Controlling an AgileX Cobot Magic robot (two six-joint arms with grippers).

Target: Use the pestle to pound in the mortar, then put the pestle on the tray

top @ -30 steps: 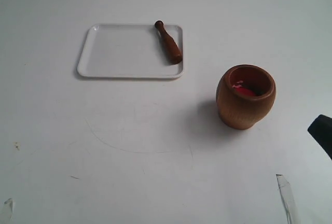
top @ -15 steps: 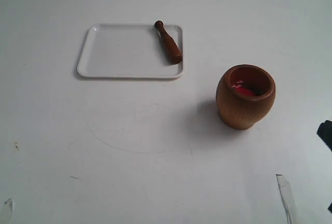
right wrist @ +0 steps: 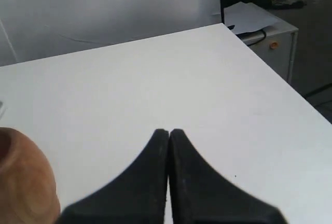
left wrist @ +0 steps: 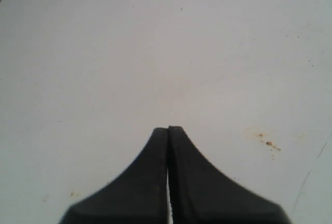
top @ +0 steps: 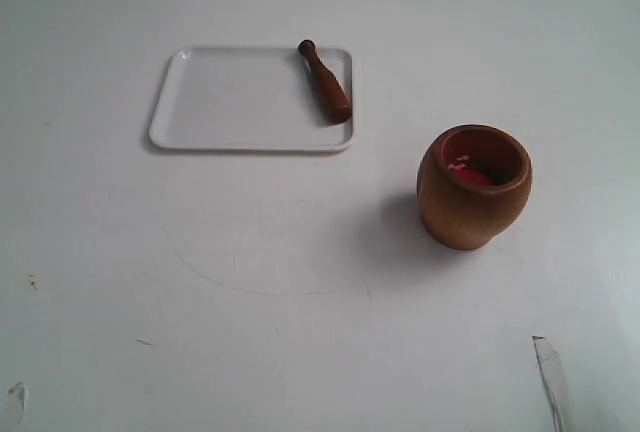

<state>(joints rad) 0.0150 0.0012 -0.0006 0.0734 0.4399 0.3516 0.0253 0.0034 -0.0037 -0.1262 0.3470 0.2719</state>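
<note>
The dark reddish-brown pestle (top: 324, 81) lies on the right part of the white tray (top: 230, 102), knob end toward the far rim. The brown wooden mortar (top: 474, 186) stands upright to the right of the tray, something red inside it; its side also shows as the mortar (right wrist: 23, 177) in the right wrist view. Neither gripper appears in the exterior view. My left gripper (left wrist: 168, 128) is shut and empty over bare table. The right gripper (right wrist: 168, 130) is also shut and empty, beside the mortar.
The white table (top: 300, 282) carries faint scratch marks and small brown stains (left wrist: 268, 142). A strip of clear tape (top: 553, 377) sits near the front right. The table's far corner (right wrist: 228, 27) borders a cabinet with papers (right wrist: 259, 19).
The right gripper, seen at the exterior view's right edge a second ago, has drawn back out of that view. Pestle, tray and mortar have not moved.
</note>
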